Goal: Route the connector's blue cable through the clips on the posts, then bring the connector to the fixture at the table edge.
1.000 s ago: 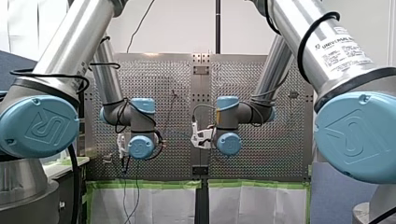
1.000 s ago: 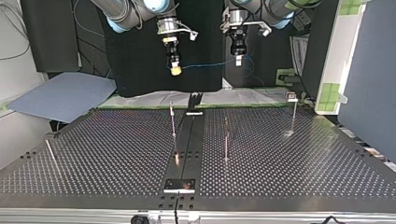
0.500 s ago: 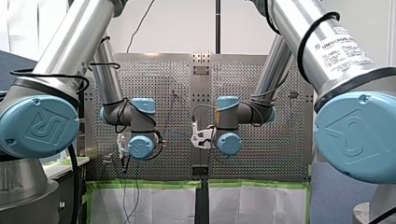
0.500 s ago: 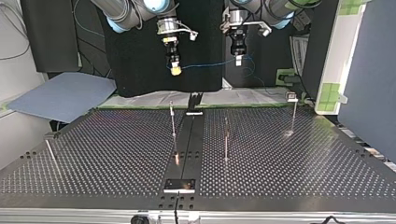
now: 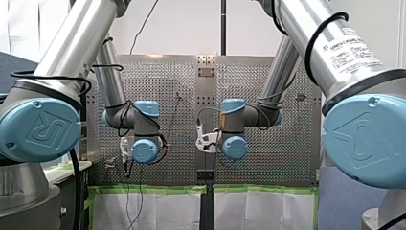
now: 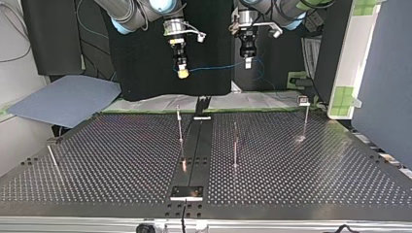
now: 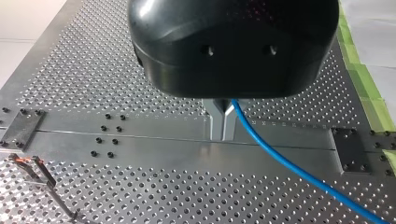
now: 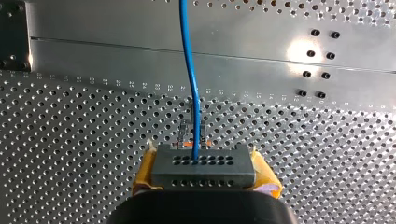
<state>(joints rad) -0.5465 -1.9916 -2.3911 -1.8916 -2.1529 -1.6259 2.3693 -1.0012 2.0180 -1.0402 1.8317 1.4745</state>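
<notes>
From the front both arms hang side by side over the perforated surface (image 5: 287,158); from across it the blue cable (image 6: 218,66) sags between my right gripper (image 6: 182,74) and my left gripper (image 6: 248,63), held high, I'd guess, to clear the thin posts (image 6: 235,145) standing below, none threaded yet. Down the left wrist the metal fingers (image 7: 215,122) pinch shut on the cable to steer its slack; down the right wrist yellow-padded fingers (image 8: 145,171) clamp the grey connector (image 8: 203,167) by its sides.
</notes>
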